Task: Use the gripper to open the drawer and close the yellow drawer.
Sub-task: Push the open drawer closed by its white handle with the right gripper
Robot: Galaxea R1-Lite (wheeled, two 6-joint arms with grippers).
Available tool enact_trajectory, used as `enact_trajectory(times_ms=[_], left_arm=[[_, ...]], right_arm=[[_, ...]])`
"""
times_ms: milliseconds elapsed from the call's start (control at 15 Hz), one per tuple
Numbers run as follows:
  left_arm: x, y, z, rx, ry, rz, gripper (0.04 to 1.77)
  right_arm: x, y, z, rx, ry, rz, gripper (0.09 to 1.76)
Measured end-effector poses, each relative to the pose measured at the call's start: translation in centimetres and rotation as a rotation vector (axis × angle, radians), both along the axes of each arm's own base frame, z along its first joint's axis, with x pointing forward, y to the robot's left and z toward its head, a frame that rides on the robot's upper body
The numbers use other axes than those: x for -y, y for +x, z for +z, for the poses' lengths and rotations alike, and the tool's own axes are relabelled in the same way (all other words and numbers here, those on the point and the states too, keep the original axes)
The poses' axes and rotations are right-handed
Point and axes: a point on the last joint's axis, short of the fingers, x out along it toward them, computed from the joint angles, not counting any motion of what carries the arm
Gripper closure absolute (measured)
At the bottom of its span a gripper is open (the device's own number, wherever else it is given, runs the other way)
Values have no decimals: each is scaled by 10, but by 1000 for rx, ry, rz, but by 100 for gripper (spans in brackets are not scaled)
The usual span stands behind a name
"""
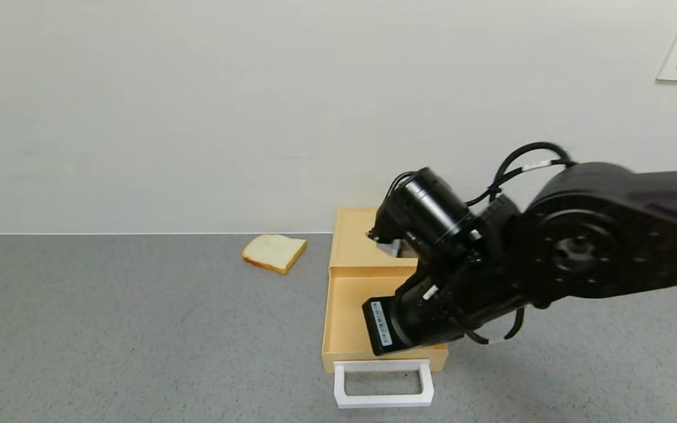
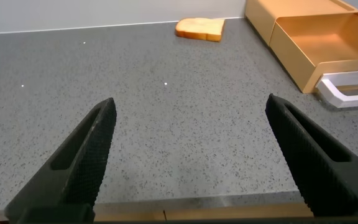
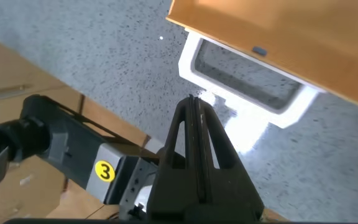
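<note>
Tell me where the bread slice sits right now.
In the head view the bread slice lies on the grey counter near the wall, apart from and to the left of the yellow drawer, which is pulled open.

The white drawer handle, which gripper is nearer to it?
Right. The right gripper, shut, hovers just off the white handle; the left gripper, open, sits apart over bare counter.

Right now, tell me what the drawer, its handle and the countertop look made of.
Drawer: likely matte plastic, uniform pale yellow-tan, thin moulded walls. Handle: smooth white plastic, apparently, a rectangular loop. Countertop: grey speckled surface, stone or laminate; cannot tell which.
</note>
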Motion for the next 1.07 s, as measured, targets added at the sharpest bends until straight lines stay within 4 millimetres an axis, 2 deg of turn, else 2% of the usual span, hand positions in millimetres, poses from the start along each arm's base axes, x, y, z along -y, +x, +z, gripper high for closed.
enact_trajectory(times_ms=[133, 267, 600, 867, 1067], left_arm=[[0, 0, 0, 0, 0, 0, 8], [0, 0, 0, 0, 0, 0, 8], [0, 0, 0, 0, 0, 0, 8], [0, 0, 0, 0, 0, 0, 8], [0, 0, 0, 0, 0, 0, 8]], right_arm=[[28, -11, 21, 67, 29, 7, 173], [53, -19, 32, 135, 77, -4, 173], [106, -36, 31, 267, 165, -61, 173], [130, -59, 21, 285, 169, -85, 173], [136, -65, 19, 312, 192, -89, 173]])
